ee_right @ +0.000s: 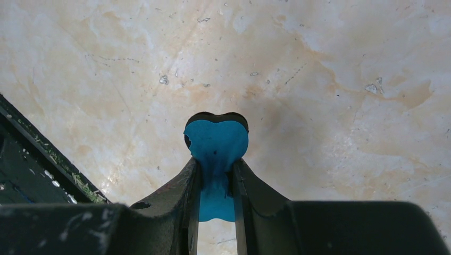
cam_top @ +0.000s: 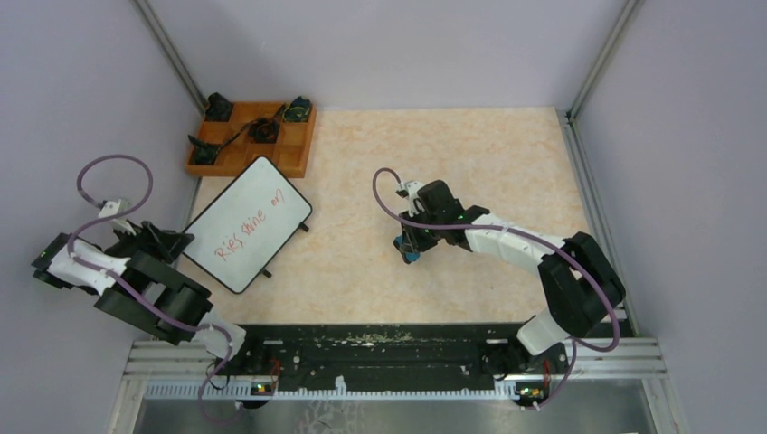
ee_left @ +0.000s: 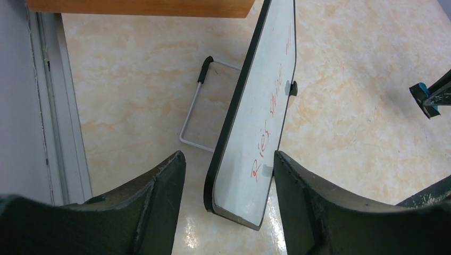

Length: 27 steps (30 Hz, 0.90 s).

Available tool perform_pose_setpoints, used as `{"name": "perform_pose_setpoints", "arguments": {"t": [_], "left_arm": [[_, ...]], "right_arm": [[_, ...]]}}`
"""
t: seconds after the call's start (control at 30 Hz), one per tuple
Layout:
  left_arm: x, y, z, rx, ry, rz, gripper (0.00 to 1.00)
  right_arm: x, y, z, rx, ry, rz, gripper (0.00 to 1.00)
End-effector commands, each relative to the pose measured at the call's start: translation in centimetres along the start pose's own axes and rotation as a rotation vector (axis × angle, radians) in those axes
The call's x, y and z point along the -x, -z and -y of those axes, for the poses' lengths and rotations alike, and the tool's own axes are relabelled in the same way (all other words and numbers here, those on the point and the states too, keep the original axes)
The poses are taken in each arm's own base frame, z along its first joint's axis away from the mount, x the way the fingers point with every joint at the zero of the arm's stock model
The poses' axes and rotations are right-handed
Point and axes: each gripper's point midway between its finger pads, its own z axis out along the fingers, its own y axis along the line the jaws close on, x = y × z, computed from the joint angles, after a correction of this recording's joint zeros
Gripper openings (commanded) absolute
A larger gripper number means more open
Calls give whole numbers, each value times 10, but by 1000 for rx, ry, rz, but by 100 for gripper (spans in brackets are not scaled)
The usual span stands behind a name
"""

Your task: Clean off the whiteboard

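Note:
The whiteboard (cam_top: 246,224) lies at the left of the table with red handwriting on it. In the left wrist view the whiteboard (ee_left: 260,122) stands tilted on a wire stand (ee_left: 194,106). My left gripper (cam_top: 172,240) is open, and in its wrist view its two fingers straddle the board's near corner without touching it (ee_left: 227,159). My right gripper (cam_top: 411,256) hovers over bare table to the right of the board. It is shut (ee_right: 215,169) on a blue eraser (ee_right: 215,142), which also shows in the left wrist view (ee_left: 424,95).
An orange compartmented tray (cam_top: 298,154) with black items stands behind the board, its edge in the left wrist view (ee_left: 138,8). A black rail (cam_top: 380,348) runs along the near edge. Grey walls and metal posts close in the table.

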Motion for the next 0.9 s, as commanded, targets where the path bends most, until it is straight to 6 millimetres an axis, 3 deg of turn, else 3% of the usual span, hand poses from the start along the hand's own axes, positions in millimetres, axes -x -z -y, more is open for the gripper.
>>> {"name": "perform_pose_setpoints", "arguments": {"t": [0.0, 0.37, 0.87], "left_arm": [[-10, 5, -7, 10, -10, 1, 65], [-19, 10, -25, 23, 22, 19, 62], [-20, 3, -16, 2, 49, 89, 58]], "right_arm": [[29, 1, -13, 32, 36, 71, 0], [30, 1, -19, 35, 37, 74, 0], [34, -4, -29, 38, 46, 67, 0]]}}
